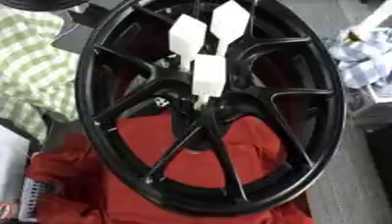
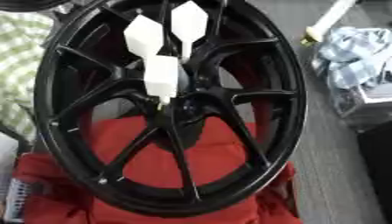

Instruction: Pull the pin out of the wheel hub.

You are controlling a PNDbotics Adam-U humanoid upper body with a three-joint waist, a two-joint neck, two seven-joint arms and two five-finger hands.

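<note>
Right at the middle of the wheel sits the small pale pin stub, poking out of the black hub where the spokes meet; only a short yellowish tip of it shows. Touching its top end is the lowest white, faceted pin head, a blocky, matte plastic piece pointing down toward 6 o'clock. Two more of the same angular white pin heads stand higher up, toward 12 o'clock from the hub. All three look straight and are spread apart from one another.

Around the hub spreads the glossy black alloy wheel, an oval in these views because it lies tilted, with slim paired spokes fanning out to a smooth, shiny rim. Beneath it, showing through the spokes and beyond the rim at 6 o'clock, lies a crumpled red cloth. At 9 o'clock is a soft green-and-white checked fabric. At 2 o'clock rests a rumpled blue-and-white checked cloth on a grey surface, with a white tube with a yellowish end in the air above it
</note>
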